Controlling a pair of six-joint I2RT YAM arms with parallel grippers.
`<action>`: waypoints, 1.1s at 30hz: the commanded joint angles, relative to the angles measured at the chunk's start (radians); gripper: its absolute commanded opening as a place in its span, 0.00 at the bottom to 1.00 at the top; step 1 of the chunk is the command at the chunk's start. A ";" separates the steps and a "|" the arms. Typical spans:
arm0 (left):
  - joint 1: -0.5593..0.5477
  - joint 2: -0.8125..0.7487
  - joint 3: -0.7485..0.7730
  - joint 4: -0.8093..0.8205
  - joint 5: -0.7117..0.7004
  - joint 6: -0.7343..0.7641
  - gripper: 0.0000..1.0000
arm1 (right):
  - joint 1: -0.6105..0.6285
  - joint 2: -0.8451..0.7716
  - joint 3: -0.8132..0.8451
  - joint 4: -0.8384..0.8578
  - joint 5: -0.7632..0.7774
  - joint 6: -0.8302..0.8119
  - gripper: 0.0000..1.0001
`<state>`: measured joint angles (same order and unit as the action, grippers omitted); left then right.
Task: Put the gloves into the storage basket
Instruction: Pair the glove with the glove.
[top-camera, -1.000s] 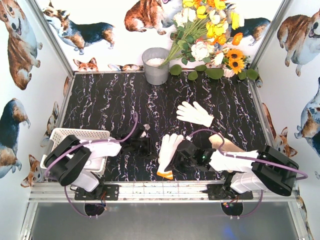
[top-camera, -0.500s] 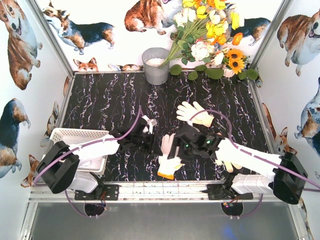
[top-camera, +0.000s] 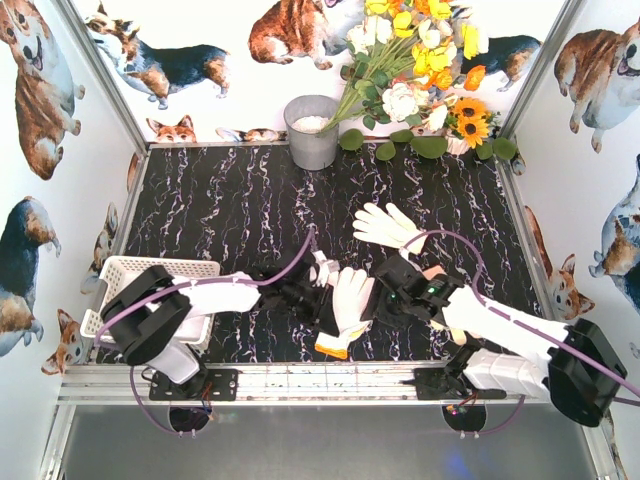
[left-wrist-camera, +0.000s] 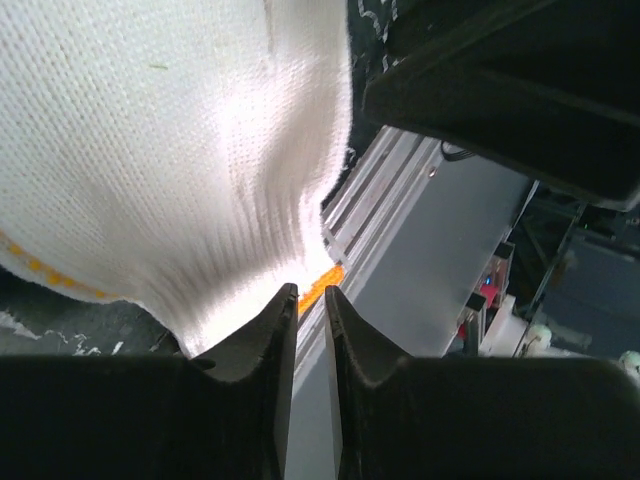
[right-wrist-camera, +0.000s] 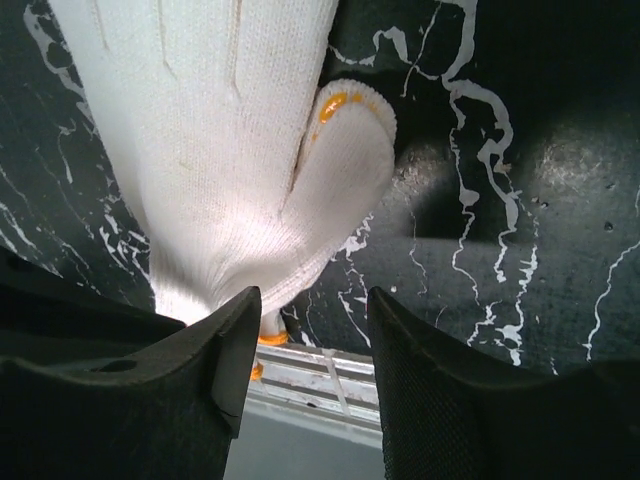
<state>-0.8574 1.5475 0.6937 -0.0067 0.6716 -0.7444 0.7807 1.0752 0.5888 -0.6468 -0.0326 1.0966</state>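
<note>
The storage basket (top-camera: 128, 268) sits to the left of the left gripper (left-wrist-camera: 310, 292), its jaws almost closed at the cuff of a glove (top-camera: 350, 300); grip unclear. Opposite, the right gripper (right-wrist-camera: 310, 300) is half open beside it. Beyond lie another glove (top-camera: 388, 226), then a bucket (top-camera: 312, 135).

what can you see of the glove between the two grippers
The white glove is limp knitted fabric with an orange cuff hem and an orange mark on the thumb. It lies fingers away from the arms on the black marbled table, the left gripper and right gripper either side of it; a grip is unclear.
</note>
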 joint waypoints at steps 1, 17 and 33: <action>-0.014 0.073 0.028 0.033 0.058 0.068 0.11 | -0.004 0.036 0.055 0.062 0.040 -0.054 0.47; -0.014 0.169 0.030 -0.038 0.028 0.158 0.09 | -0.009 0.226 0.117 0.125 0.077 -0.129 0.19; -0.015 0.200 -0.002 -0.045 0.005 0.176 0.08 | -0.023 0.158 0.049 0.221 0.201 -0.201 0.05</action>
<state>-0.8665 1.7172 0.7235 -0.0162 0.7265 -0.6075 0.7757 1.2480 0.6598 -0.5320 0.0784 0.9352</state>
